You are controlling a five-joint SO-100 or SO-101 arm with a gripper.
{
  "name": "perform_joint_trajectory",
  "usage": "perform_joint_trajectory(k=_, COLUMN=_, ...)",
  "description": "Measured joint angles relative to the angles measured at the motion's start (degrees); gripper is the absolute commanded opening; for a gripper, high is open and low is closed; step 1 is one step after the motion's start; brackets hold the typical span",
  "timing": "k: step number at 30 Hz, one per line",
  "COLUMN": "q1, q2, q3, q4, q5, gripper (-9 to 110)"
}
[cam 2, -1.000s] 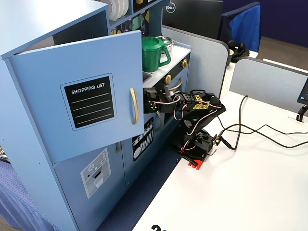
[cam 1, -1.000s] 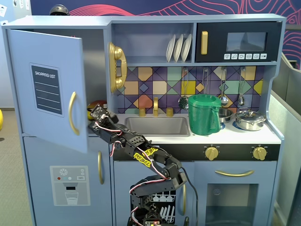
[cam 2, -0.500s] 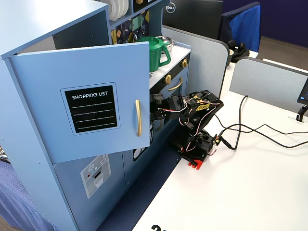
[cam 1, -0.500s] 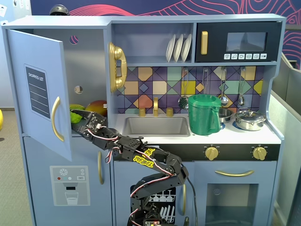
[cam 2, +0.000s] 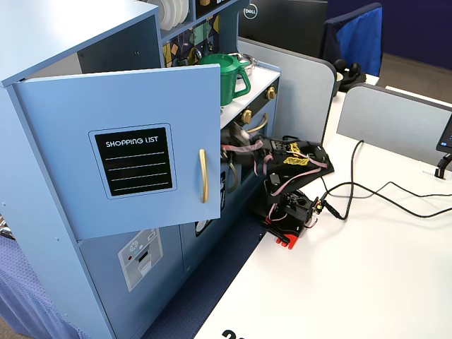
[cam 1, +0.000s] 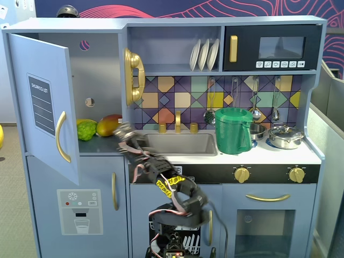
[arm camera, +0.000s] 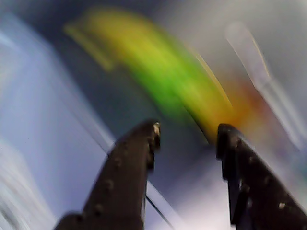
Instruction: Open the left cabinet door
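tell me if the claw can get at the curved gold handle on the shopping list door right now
Probably yes: the light-blue shopping list door stands swung open, its curved gold handle unobstructed, and the open claw sits nearby at the shelf edge.

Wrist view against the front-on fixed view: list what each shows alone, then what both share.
Only the wrist view shows the gripper up close: jaws apart, nothing between them, everything beyond smeared by motion blur. Only a fixed view shows the left cabinet door swung open, its gold handle, the sink and the green pitcher. Both show the green and yellow-red fruit on the shelf behind the door, sharp in the fixed view, a streak in the wrist view.
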Motion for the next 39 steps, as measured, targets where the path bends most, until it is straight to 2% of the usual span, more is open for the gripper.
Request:
perform_joint_trajectory(k=4, q1=17.8, q2=2.4, q3=1.1, q4=22.3, q5=10.5, gripper=6)
perform_joint_trajectory(k=7, q1=27.1, q2=3.7, q3=4.0, q4=38.7, q5=15.5, gripper=6)
perform_joint_trajectory(k=11, q1=33.1, q2=6.3, q3=7.6, q4=56.3, q5=20.5, gripper=5)
perform_joint_trajectory(k=15, q1=34.6, q2=7.7, q3=10.0, q4=67.0, q5=24.2, gripper=5)
perform_joint_trajectory(k=22, q1=35.9, q2=12.3, q3=16.4, q4=73.1, q5=27.1, gripper=5)
perform_joint_trajectory(k=31, q1=36.1, q2=22.7, q3=22.1, q4=72.9, q5=28.5, gripper=6)
perform_joint_trajectory(k=39, q1=33.7, q2=24.1, q3=22.4, q4=72.8, q5=32.5, gripper=7)
